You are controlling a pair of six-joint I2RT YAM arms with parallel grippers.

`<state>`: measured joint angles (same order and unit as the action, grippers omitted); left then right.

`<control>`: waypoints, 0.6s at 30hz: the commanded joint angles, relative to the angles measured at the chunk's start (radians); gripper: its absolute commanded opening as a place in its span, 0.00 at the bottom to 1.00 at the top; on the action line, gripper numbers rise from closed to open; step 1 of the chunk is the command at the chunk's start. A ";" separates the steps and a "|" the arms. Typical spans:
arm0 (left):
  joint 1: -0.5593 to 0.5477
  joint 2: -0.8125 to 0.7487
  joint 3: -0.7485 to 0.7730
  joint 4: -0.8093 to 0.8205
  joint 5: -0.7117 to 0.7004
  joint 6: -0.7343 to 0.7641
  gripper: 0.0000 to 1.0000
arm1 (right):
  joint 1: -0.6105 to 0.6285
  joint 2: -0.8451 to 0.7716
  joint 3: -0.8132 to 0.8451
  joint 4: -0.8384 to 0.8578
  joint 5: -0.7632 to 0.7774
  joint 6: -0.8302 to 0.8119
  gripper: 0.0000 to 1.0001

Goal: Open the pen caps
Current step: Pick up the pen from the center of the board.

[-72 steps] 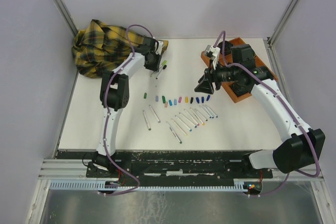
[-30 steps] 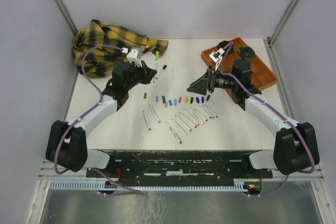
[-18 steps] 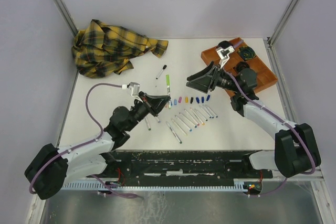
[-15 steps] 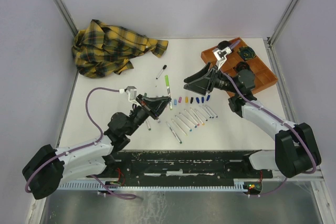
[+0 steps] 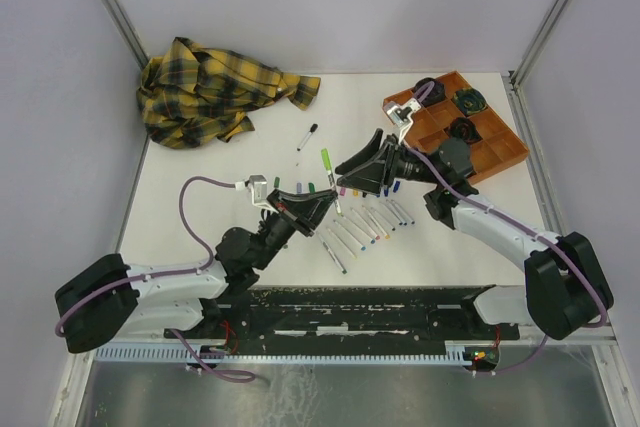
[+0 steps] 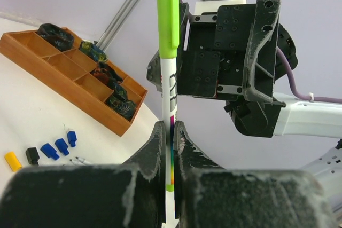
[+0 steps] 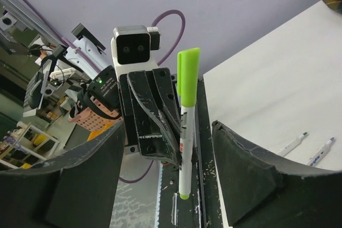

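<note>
My left gripper (image 5: 322, 201) (image 6: 169, 132) is shut on the white barrel of a pen (image 6: 168, 86), holding it upright above the table's middle. The pen's lime green cap (image 5: 326, 160) (image 6: 167, 14) (image 7: 188, 73) is still on its top end. My right gripper (image 5: 352, 159) (image 7: 171, 180) is open and faces the left one, its fingertips just short of the pen. Loose pen caps (image 5: 350, 190) (image 6: 56, 148) lie in a row on the table. Uncapped white pens (image 5: 360, 227) lie in front of them.
A black-capped pen (image 5: 308, 135) lies alone behind the row. A yellow plaid cloth (image 5: 215, 92) is bunched at the back left. An orange compartment tray (image 5: 490, 152) (image 6: 69, 70) with dark round objects stands at the back right.
My left arm has swung back from near the cloth to the table's middle, carrying the green-capped pen. My right gripper has moved left to meet it and now points at the pen from just short of it.
</note>
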<state>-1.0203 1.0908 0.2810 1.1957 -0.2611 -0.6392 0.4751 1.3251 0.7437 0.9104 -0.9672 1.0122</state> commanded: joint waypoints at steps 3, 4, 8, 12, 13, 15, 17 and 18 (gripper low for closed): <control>-0.019 0.031 0.028 0.119 -0.053 0.026 0.03 | 0.036 0.003 0.043 -0.050 -0.001 -0.070 0.66; -0.020 0.034 0.029 0.120 -0.053 0.025 0.03 | 0.040 0.004 0.046 -0.061 -0.003 -0.078 0.62; -0.023 0.045 0.030 0.127 -0.055 0.020 0.03 | 0.055 0.010 0.061 -0.102 -0.011 -0.105 0.49; -0.027 0.050 0.032 0.130 -0.053 0.020 0.03 | 0.063 0.014 0.066 -0.119 -0.013 -0.119 0.41; -0.030 0.051 0.032 0.130 -0.053 0.020 0.03 | 0.063 0.015 0.067 -0.124 -0.013 -0.122 0.39; -0.031 0.053 0.031 0.131 -0.051 0.019 0.03 | 0.067 0.017 0.070 -0.135 -0.014 -0.131 0.36; -0.032 0.057 0.033 0.132 -0.047 0.017 0.03 | 0.069 0.018 0.073 -0.148 -0.015 -0.142 0.34; -0.033 0.059 0.035 0.134 -0.043 0.016 0.03 | 0.070 0.019 0.075 -0.153 -0.016 -0.146 0.33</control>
<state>-1.0462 1.1412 0.2813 1.2671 -0.2871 -0.6392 0.5354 1.3418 0.7666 0.7643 -0.9684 0.9001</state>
